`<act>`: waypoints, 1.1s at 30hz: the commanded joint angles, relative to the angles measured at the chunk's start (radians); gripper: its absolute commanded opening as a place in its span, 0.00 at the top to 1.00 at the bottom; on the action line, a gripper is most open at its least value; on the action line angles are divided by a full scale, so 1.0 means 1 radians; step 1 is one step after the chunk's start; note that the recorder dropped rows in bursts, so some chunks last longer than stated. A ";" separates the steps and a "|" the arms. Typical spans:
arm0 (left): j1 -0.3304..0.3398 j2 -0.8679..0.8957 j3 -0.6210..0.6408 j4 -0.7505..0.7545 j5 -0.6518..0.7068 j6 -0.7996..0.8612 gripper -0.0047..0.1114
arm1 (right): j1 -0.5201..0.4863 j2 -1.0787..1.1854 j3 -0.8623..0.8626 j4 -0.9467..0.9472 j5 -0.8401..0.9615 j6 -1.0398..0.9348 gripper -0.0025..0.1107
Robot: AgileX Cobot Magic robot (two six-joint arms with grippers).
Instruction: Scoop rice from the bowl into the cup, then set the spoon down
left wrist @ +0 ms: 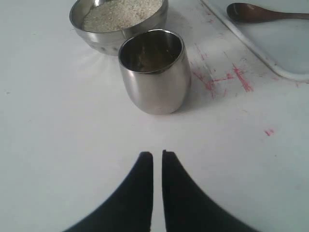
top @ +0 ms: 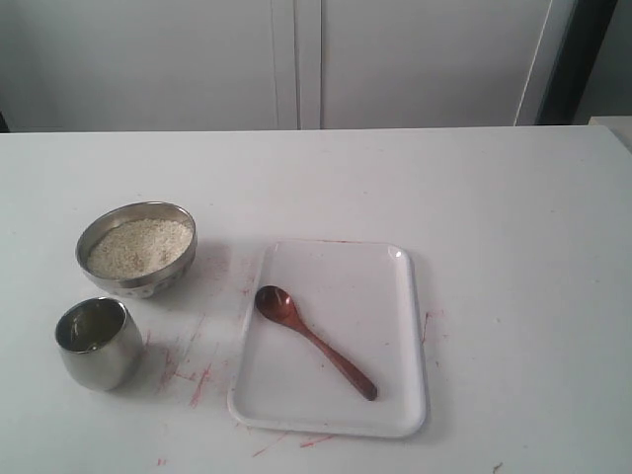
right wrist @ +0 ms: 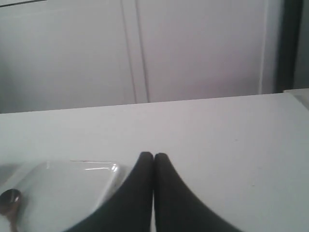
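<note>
A wide steel bowl point(top: 137, 247) holding off-white rice point(top: 139, 246) stands at the left of the table. In front of it is the small steel cup point(top: 98, 343), with no rice visible inside. The reddish-brown wooden spoon point(top: 314, 340) lies on a white tray point(top: 400, 395), its oval bowl toward the steel bowl. Neither gripper shows in the exterior view. My left gripper point(left wrist: 157, 154) is slightly open and empty, low over the table just short of the cup point(left wrist: 154, 70), with the bowl point(left wrist: 118, 17) beyond. My right gripper point(right wrist: 153, 156) is shut, empty, beside the tray's corner point(right wrist: 108, 169).
Red marks point(top: 202, 380) streak the white table between cup and tray. A pale wall with cabinet seams point(top: 296, 64) rises behind the table's far edge. A dark upright strip point(top: 573, 59) stands at the back right.
</note>
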 commanded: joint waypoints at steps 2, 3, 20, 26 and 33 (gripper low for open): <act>-0.005 -0.003 0.005 -0.011 0.003 0.003 0.84 | -0.106 -0.005 0.005 0.001 -0.002 0.000 0.98; -0.005 -0.003 0.005 -0.011 0.003 0.003 0.84 | -0.116 -0.005 0.005 0.001 -0.002 0.000 0.98; -0.005 -0.003 0.005 -0.011 0.003 0.003 0.84 | -0.127 -0.005 0.005 0.001 -0.002 0.000 0.98; -0.005 -0.003 0.005 -0.011 0.003 0.003 0.84 | -0.127 -0.005 0.005 0.001 -0.002 0.000 0.98; -0.005 -0.003 0.005 -0.011 0.003 0.003 0.84 | -0.127 -0.005 0.005 0.001 -0.002 0.000 0.98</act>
